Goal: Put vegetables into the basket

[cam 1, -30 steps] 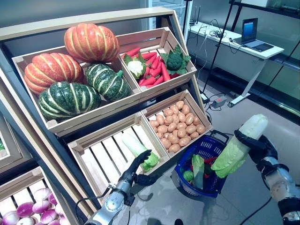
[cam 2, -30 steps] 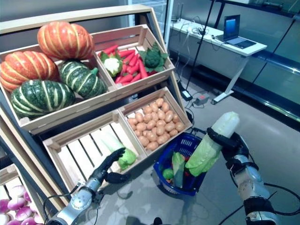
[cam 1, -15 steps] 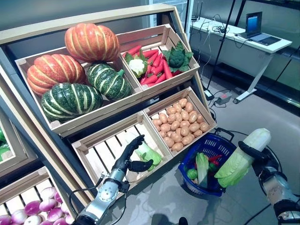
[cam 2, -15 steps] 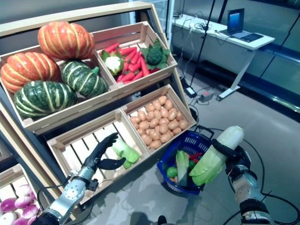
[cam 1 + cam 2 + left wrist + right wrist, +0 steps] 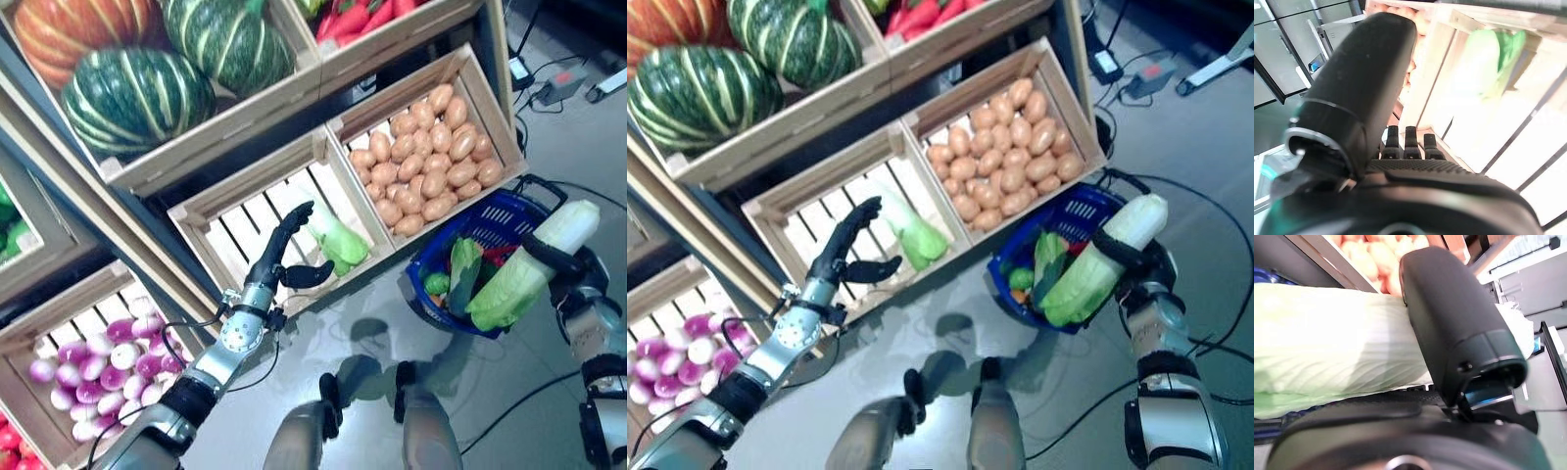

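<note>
Striped green pumpkins point(image 5: 137, 96) fill the upper wooden crate point(image 5: 245, 117) of the shelf, with an orange pumpkin point(image 5: 73, 29) beside them. Purple-and-white bulbs, perhaps onions or turnips point(image 5: 93, 357), lie in the lowest crate, and potatoes point(image 5: 426, 157) in another.

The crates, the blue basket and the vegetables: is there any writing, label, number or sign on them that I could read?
None can be read in any view.
Wooden crates: bare wood, no labels or price tags.
Blue basket: no lettering shows.
Cabbage in the right hand: plain leaves, no sticker.
Left hand, open by the crate's cabbage: no markings show.
</note>
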Controlling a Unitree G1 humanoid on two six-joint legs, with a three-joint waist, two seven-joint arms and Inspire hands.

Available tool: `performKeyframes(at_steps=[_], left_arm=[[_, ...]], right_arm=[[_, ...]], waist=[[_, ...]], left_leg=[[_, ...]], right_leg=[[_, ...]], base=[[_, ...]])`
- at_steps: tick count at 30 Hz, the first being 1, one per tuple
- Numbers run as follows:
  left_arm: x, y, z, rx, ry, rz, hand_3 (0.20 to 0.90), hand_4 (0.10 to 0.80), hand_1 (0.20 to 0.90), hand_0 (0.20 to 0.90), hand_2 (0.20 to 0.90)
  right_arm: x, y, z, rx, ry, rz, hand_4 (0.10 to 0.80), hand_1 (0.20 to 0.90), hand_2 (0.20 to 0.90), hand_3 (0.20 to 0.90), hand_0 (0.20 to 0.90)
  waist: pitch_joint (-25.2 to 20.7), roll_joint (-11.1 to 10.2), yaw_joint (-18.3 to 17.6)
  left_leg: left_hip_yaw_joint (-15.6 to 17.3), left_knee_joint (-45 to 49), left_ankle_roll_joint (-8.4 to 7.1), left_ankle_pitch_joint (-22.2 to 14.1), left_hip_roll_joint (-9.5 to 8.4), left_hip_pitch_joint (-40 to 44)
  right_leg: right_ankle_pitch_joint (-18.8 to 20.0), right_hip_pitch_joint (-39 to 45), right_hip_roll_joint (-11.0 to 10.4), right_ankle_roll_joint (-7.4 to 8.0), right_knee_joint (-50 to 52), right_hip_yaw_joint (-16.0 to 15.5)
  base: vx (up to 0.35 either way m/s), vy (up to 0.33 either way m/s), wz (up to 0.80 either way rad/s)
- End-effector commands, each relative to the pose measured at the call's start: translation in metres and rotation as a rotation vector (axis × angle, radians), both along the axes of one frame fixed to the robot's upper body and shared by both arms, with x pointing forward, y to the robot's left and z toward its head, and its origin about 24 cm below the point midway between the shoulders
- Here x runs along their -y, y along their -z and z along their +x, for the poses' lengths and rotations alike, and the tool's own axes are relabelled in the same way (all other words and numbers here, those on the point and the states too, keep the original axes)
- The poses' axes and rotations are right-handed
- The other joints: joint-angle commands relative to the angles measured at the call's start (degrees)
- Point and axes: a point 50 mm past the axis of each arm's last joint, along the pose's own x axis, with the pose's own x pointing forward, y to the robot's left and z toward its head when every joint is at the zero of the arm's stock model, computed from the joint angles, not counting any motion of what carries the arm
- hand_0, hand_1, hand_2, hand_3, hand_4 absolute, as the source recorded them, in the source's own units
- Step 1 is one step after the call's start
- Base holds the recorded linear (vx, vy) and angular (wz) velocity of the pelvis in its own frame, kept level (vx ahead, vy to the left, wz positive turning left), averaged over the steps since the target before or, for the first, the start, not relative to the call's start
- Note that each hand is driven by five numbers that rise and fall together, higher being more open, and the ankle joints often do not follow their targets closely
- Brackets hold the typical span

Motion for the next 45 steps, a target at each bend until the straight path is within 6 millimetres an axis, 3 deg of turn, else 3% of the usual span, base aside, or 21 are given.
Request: performKeyframes(at_steps=[1, 9, 10, 11, 15, 21, 26, 32, 35, 39, 45], left_arm=[[-0.003, -0.052, 0.000, 0.262, -0.002, -0.136, 0.900, 0.800, 0.900, 0.900, 0.900], [-0.003, -0.072, -0.006, 0.395, -0.041, -0.221, 0.900, 0.800, 0.900, 0.900, 0.900], [-0.002, -0.076, -0.007, 0.415, -0.042, -0.225, 0.900, 0.800, 0.900, 0.900, 0.900], [-0.003, -0.080, -0.008, 0.441, -0.050, -0.229, 0.900, 0.800, 0.900, 0.900, 0.900], [-0.008, -0.099, -0.009, 0.543, -0.079, -0.216, 0.900, 0.800, 0.900, 0.900, 0.900], [-0.012, -0.129, -0.004, 0.703, -0.173, -0.091, 0.900, 0.800, 0.900, 0.900, 0.900], [-0.032, -0.157, 0.003, 0.804, -0.314, -0.002, 0.900, 0.800, 0.900, 0.900, 0.900], [-0.052, -0.171, 0.008, 0.850, -0.436, 0.053, 0.900, 0.800, 0.900, 0.900, 0.900], [-0.062, -0.176, 0.010, 0.846, -0.469, 0.084, 0.900, 0.800, 0.900, 0.900, 0.900], [-0.071, -0.187, 0.013, 0.877, -0.538, 0.243, 0.900, 0.800, 0.900, 0.900, 0.900], [-0.097, -0.194, 0.025, 0.832, -0.620, 0.633, 0.900, 0.800, 0.900, 0.900, 0.900]], right_arm=[[0.018, -0.051, 0.003, 0.170, 0.064, -0.166, 0.400, 0.300, 0.300, 0.300, 0.300], [0.024, -0.091, 0.009, 0.227, 0.142, -0.253, 0.400, 0.300, 0.300, 0.300, 0.300], [0.026, -0.097, 0.009, 0.224, 0.159, -0.268, 0.584, 0.575, 0.575, 0.575, 0.575], [0.027, -0.100, 0.009, 0.218, 0.163, -0.269, 0.800, 0.900, 0.900, 0.900, 0.900], [0.031, -0.108, 0.010, 0.218, 0.181, -0.238, 0.800, 0.900, 0.900, 0.900, 0.900], [0.029, -0.112, 0.011, 0.229, 0.136, -0.245, 0.800, 0.900, 0.900, 0.900, 0.900], [0.032, -0.098, 0.006, 0.213, 0.101, -0.225, 0.800, 0.900, 0.900, 0.900, 0.900], [0.038, -0.095, -0.001, 0.196, 0.072, -0.262, 0.800, 0.900, 0.900, 0.900, 0.900], [0.039, -0.104, -0.002, 0.215, 0.054, -0.284, 0.800, 0.900, 0.900, 0.900, 0.900], [0.036, -0.115, 0.001, 0.239, 0.019, -0.317, 0.800, 0.900, 0.900, 0.900, 0.900], [0.027, -0.123, 0.007, 0.250, -0.047, -0.340, 0.800, 0.900, 0.900, 0.900, 0.900]], waist=[[-0.75, -0.43, 0.97], [2.48, 1.63, 0.32], [2.93, 1.84, 0.20], [3.29, 2.03, 0.04], [3.91, 1.97, -0.30], [3.58, 1.23, -1.20], [2.81, 0.50, -2.26], [2.36, 0.43, -3.41], [2.13, 0.39, -3.78], [1.77, 0.33, -4.01], [1.38, 0.34, -4.80]], left_leg=[[-1.92, 13.74, 0.99, -9.87, -0.41, -7.36], [-1.29, 26.30, 1.21, -13.53, -1.32, -17.99], [-1.38, 27.75, 1.19, -13.84, -1.49, -19.31], [-1.26, 28.52, 1.39, -14.00, -1.37, -20.54], [-1.33, 31.15, 1.55, -15.60, -0.73, -23.39], [-1.23, 31.59, 1.32, -15.16, 0.39, -25.03], [-0.54, 30.73, 0.78, -14.54, 1.47, -24.25], [0.24, 29.83, 0.03, -13.76, 2.43, -22.91], [0.62, 29.35, -0.27, -13.40, 2.79, -22.30], [1.16, 29.17, -0.35, -13.15, 3.55, -22.02], [2.02, 29.85, 0.04, -13.43, 4.67, -22.03]], right_leg=[[-4.45, -2.38, -2.54, -3.73, 10.50, -1.08], [-7.90, -13.75, -2.85, -5.08, 22.01, 0.96], [-8.23, -15.02, -2.66, -5.31, 23.14, 1.27], [-8.48, -16.30, -2.47, -5.56, 23.87, 1.50], [-9.76, -19.73, -1.08, -5.58, 26.24, 2.32], [-9.44, -21.71, 0.29, -5.60, 26.92, 2.86], [-8.95, -21.35, 1.06, -5.52, 26.07, 3.01], [-8.59, -20.53, 1.26, -5.48, 25.42, 3.46], [-8.56, -20.18, 1.32, -5.57, 25.00, 3.66], [-8.42, -20.27, 1.30, -5.63, 25.01, 3.81], [-8.13, -20.86, 1.00, -5.28, 25.56, 4.29]], base=[[-0.104, 0.018, 0.12], [-0.083, 0.017, 0.03], [-0.072, 0.015, 0.00], [-0.041, 0.007, 0.01], [-0.051, -0.022, -0.06], [-0.023, -0.017, -0.06], [0.018, -0.004, -0.08], [0.050, 0.036, -0.08], [0.022, 0.025, -0.04], [0.001, 0.010, -0.01], [-0.008, 0.048, -0.04]])
